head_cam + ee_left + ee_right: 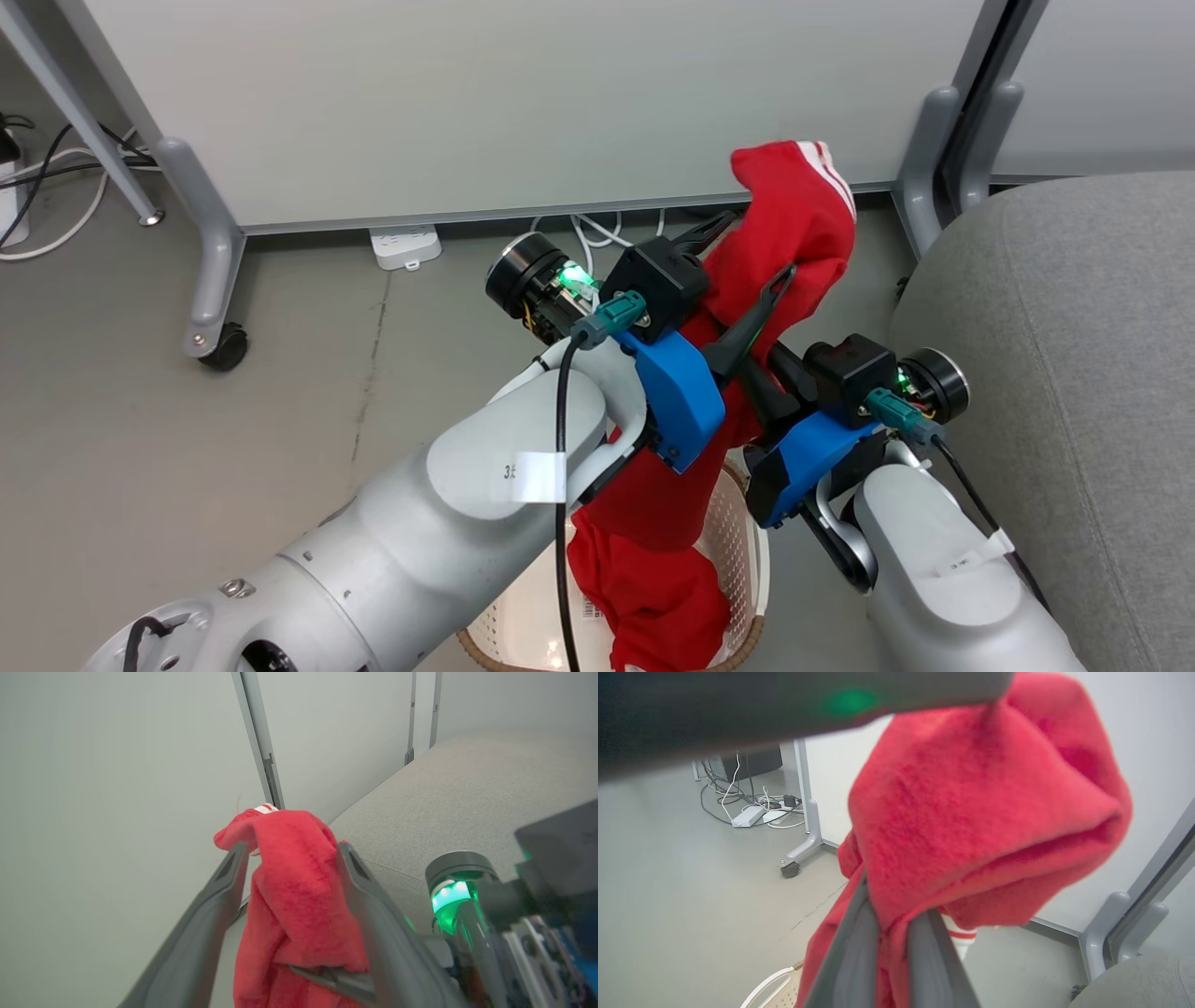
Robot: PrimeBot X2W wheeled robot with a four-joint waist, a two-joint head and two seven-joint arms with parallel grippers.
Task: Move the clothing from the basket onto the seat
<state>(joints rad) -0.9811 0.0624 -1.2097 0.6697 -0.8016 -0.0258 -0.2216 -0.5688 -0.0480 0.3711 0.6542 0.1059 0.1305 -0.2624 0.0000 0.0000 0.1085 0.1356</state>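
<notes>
The red garment (794, 233) hangs mid-frame above the basket (747, 551), pinched in the right gripper (894, 924). The left gripper (758, 247) gapes wide, gripping nothing. This looks like the carrying step; the next move likely calls for swinging right onto the grey seat (1055, 355).

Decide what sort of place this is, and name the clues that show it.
Probably an office or lab staged for testing, not a home: partition panels on castors, a power strip and loose cables on the floor, beside a grey sofa seat.
</notes>
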